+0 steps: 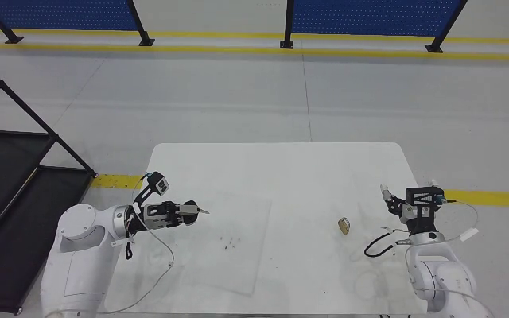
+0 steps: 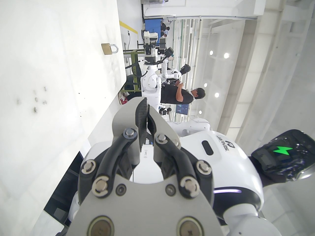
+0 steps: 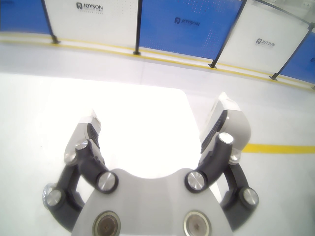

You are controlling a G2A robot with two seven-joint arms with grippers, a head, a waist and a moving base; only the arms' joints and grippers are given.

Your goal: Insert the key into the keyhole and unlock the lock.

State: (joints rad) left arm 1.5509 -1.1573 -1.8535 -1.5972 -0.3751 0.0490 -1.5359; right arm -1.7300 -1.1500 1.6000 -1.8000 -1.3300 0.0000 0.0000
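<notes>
Padlock, small, brass-coloured, with silver shackle (image 1: pixel 343 226): lay on white table (image 1: pixel 318 171), toward right side, near right end effector (image 3: pixel 160 109) but apart. That end effector: stood wide open, held nothing. Opposite, left end effector (image 2: pixel 145 104): hovered over table, closed on thin small metal key (image 1: pixel 205 211), well apart from padlock.

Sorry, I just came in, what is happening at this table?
A two-armed robot works at a white table. Its left gripper is shut, with a thin tip, perhaps the key, sticking out. The padlock lies apart on the table, untouched. The right gripper is open near the table's edge.
</notes>
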